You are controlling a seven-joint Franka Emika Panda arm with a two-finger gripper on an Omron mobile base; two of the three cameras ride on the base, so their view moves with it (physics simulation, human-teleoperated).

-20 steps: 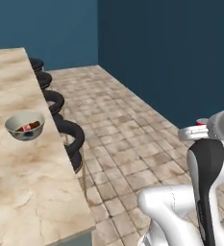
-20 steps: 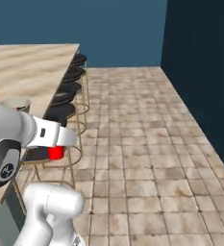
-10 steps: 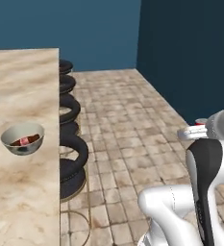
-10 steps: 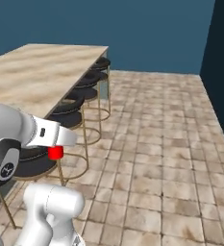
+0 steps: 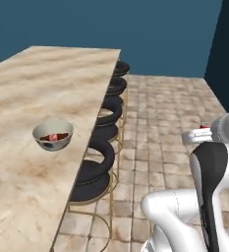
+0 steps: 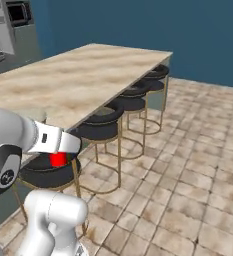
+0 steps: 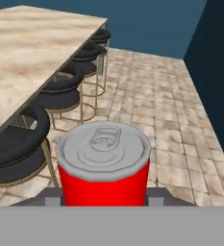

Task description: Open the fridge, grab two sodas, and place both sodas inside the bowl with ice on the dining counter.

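Observation:
My gripper (image 6: 58, 159) is shut on a bright red soda can (image 7: 104, 166), held upright over the tiled floor beside the stools; its silver top with the pull tab faces the hand view. A sliver of that can (image 5: 204, 127) shows by my hand at the right edge. The pale grey-green bowl (image 5: 53, 135) stands on the beige marble dining counter (image 5: 47, 88) near its stool-side edge, with a darker brown-red soda lying inside. The grey fridge (image 6: 10, 27) with its black panel stands far left beyond the counter.
Several black round stools on gold frames (image 5: 103, 147) line the counter's side between me and the slab. Brown stone tiles (image 6: 188, 165) stretch off to the right. Dark blue walls (image 5: 150, 29) close the room behind.
The whole picture has swung as the base turned, so the counter and bowl now sit more squarely in view. The red can stays gripped in my hand.

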